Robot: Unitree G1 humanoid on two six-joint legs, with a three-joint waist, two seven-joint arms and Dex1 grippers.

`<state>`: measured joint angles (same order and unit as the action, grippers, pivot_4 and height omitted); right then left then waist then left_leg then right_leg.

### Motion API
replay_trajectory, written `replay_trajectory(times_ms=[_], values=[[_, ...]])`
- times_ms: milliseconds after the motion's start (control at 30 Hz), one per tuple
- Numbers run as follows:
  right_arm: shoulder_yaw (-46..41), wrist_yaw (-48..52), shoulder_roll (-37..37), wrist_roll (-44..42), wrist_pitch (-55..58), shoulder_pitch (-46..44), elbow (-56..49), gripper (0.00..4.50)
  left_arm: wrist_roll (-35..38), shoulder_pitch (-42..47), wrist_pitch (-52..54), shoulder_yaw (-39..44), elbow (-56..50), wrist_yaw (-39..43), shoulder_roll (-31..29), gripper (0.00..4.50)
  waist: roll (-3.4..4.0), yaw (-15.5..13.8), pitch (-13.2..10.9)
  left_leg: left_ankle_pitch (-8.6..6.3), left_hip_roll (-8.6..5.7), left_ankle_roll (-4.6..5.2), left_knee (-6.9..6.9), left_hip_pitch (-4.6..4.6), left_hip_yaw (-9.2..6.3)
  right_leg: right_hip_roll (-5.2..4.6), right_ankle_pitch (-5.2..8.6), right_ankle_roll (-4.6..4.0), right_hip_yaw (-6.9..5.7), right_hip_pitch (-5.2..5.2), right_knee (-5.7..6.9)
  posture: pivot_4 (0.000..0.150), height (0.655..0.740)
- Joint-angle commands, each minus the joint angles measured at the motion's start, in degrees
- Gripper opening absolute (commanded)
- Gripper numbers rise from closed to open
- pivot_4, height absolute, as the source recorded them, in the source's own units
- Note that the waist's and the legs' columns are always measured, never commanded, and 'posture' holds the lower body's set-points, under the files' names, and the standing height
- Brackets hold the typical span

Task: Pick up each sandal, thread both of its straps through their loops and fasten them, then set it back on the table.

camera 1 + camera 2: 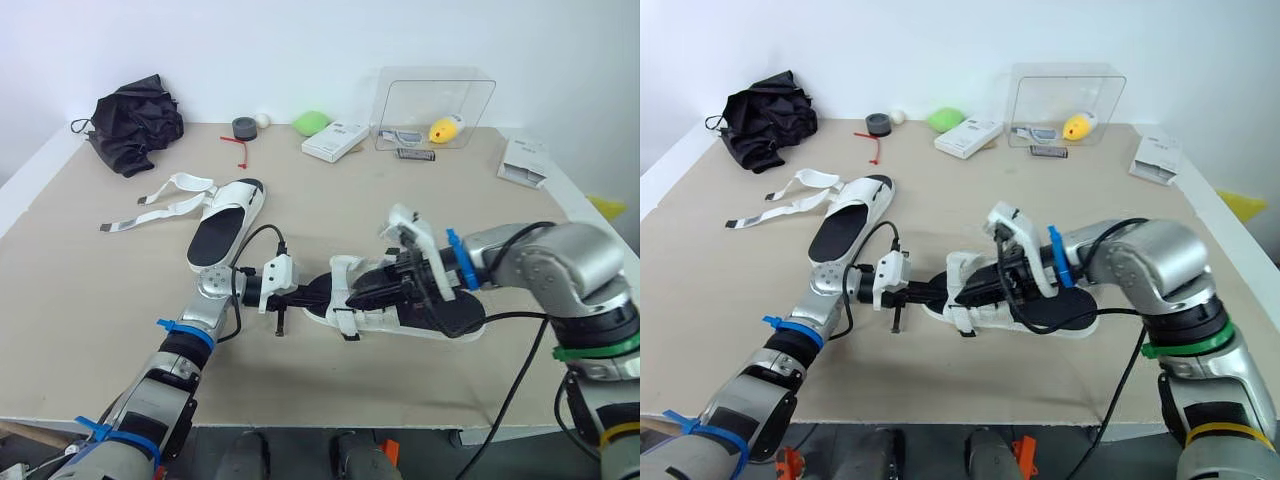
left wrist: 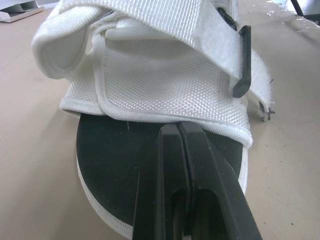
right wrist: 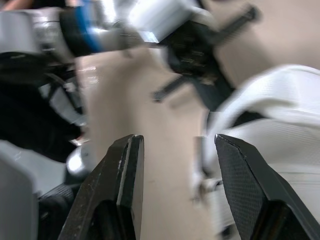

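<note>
One white sandal with a black footbed (image 1: 440, 315) lies near the table's front middle, its front strap (image 2: 190, 30) folded over through a black loop (image 2: 243, 60). My left gripper (image 2: 178, 128) is shut, with its tips lying on the toe end of that footbed just below the white mesh upper. From the other side, my right gripper (image 3: 175, 145) is open above the sandal's front strap, one finger (image 3: 240, 175) over the white fabric. A second sandal (image 1: 225, 228) lies farther back on the left with its straps (image 1: 160, 208) spread loose on the table.
Along the back edge are a black cloth bundle (image 1: 135, 122), a grey tape roll (image 1: 245, 127), a green object (image 1: 312, 122), a white box (image 1: 337, 141) and a clear container (image 1: 435, 105) holding a yellow item. A small open white box lies at the right edge.
</note>
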<state>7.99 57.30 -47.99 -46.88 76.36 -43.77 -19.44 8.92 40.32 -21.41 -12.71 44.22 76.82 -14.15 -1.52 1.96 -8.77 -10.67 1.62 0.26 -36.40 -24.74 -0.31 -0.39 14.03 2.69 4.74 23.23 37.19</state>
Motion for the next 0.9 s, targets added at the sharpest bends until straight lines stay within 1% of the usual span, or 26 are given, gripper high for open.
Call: replay_trajectory(times_ms=[33,67,133,167,267,433,567,700,900], values=[[-7.8,1.6,-2.5,-7.0,0.2,4.6,-9.4,2.47,-3.5,-1.5,1.1,-2.1,3.2,-0.3,-0.1,0.00,0.00,-0.1,0.0,0.00,0.00,0.00,0.00,0.01,0.03,0.00,0.00,-0.01,0.01,0.00,0.00,0.150,0.7400],[-8.5,0.5,-2.7,-7.9,0.9,6.4,-11.6,2.47,-3.5,-1.6,1.1,-2.1,3.3,-0.2,-0.1,0.00,0.00,-0.1,0.0,0.00,0.00,0.00,0.00,0.01,0.01,0.00,0.00,-0.01,0.00,0.00,0.00,0.150,0.7400],[-8.2,-4.8,-1.3,-7.7,4.2,10.7,-15.2,2.47,-3.6,-1.6,0.9,-2.2,3.5,-0.1,-0.1,0.00,-0.02,-0.3,0.0,0.00,0.00,0.00,0.00,0.01,0.03,0.00,0.00,-0.01,0.01,0.00,0.00,0.150,0.7400],[-7.9,-8.2,0.1,-6.7,5.8,11.6,-15.2,2.47,-3.6,-1.5,0.9,-2.2,3.7,-0.1,-0.1,0.00,-0.04,-0.4,0.0,0.00,0.00,0.00,0.00,0.02,0.00,0.00,-0.01,-0.01,-0.01,-0.04,0.00,0.150,0.7400],[-6.9,-16.8,4.1,-3.2,9.9,12.0,-14.1,2.47,-3.6,-1.1,0.8,-2.2,4.0,0.1,-0.1,0.00,0.00,-0.4,0.0,0.02,0.02,-0.04,-0.03,0.09,0.07,0.00,-0.05,-0.06,0.04,-0.05,0.01,0.150,0.7400],[-5.7,-24.7,7.6,-0.5,12.6,12.9,-18.1,2.47,-3.6,-0.7,0.6,-2.3,4.3,0.4,0.0,0.00,0.00,-0.4,0.0,0.11,0.03,-0.12,-0.05,0.07,0.14,-0.04,0.00,-0.28,0.08,-0.01,0.00,0.150,0.7400],[-6.4,-27.7,8.6,0.1,14.7,13.3,-19.8,2.47,-3.6,-0.7,0.5,-2.4,4.4,0.9,-0.3,0.00,0.00,-0.4,0.0,0.11,0.03,-0.12,-0.01,0.04,0.08,-0.01,-0.08,-0.03,0.04,-0.01,0.01,0.150,0.7400],[-5.8,-29.7,9.4,0.8,15.8,13.5,-20.2,2.47,-3.6,-0.6,0.5,-2.5,4.4,1.1,-0.3,0.00,0.00,-0.3,0.0,0.11,0.03,-0.12,-0.02,0.06,0.10,-0.01,-0.03,-0.15,0.06,-0.02,0.00,0.150,0.7400],[-2.5,-31.6,11.0,2.5,15.5,12.5,-18.1,2.47,-3.6,-0.7,0.6,-2.7,4.2,1.2,-0.3,0.00,0.00,-0.3,0.0,0.11,0.04,-0.12,-0.02,0.06,0.10,-0.01,0.03,-0.26,0.06,-0.02,0.01,0.150,0.7400]])
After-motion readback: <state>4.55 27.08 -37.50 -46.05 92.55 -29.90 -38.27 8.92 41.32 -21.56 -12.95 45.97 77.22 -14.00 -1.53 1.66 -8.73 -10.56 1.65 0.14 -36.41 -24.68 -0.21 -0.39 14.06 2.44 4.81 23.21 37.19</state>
